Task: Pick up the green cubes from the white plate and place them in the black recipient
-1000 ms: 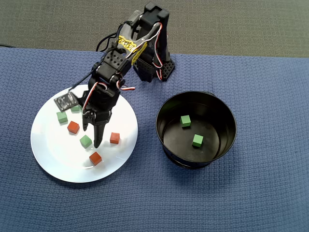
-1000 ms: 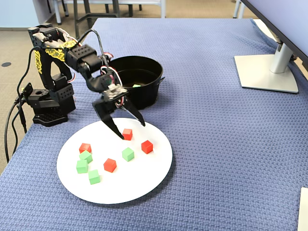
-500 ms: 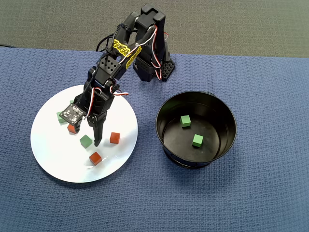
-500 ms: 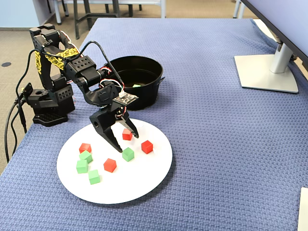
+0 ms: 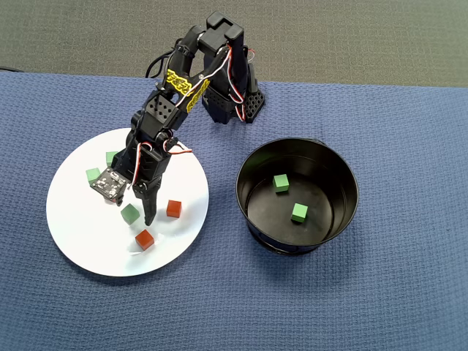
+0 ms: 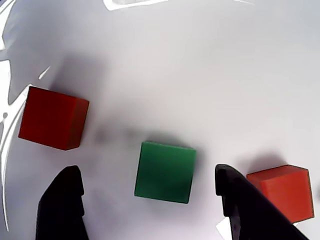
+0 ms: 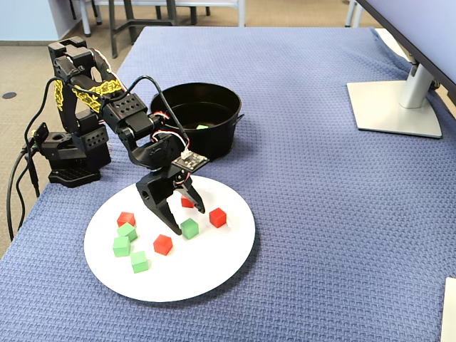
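While the claw [image 6: 150, 200] hangs spread and empty over the white plate [image 5: 80, 241], with a green cube [image 6: 165, 171] centred between its tips, it should drop straight down and pinch without nudging the red cubes [image 6: 52, 118] on either side.

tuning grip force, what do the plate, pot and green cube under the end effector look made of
Plate: glossy white, likely ceramic or plastic; it shows glare. Pot: black, probably metal, with a shiny inside. Green cube: matte, sharp-edged, maybe painted wood or plastic.
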Available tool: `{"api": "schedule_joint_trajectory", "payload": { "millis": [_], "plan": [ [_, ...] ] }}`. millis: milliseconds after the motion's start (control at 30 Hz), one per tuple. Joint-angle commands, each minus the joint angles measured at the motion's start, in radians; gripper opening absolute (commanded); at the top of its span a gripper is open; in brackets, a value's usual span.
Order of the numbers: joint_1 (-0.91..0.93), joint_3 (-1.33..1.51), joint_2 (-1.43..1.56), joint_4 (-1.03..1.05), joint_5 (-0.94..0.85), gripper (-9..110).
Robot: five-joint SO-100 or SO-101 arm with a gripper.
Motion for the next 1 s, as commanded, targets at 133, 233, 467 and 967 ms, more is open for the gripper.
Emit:
{"api": "schedule_joint_trajectory", "payload": {
  "millis": [133,233,467,967],
  "plan": [
    [0.018,-0.066,-0.021,-0.041,-0.014,21],
    [0.021,-0.08,-0.032,-0.041,-0.008,19],
    [0.02,-0.087,-0.032,-0.054,0.02,7],
    [0.006,-0.08,-0.002,-0.083,0.14,0]
  ]
}}
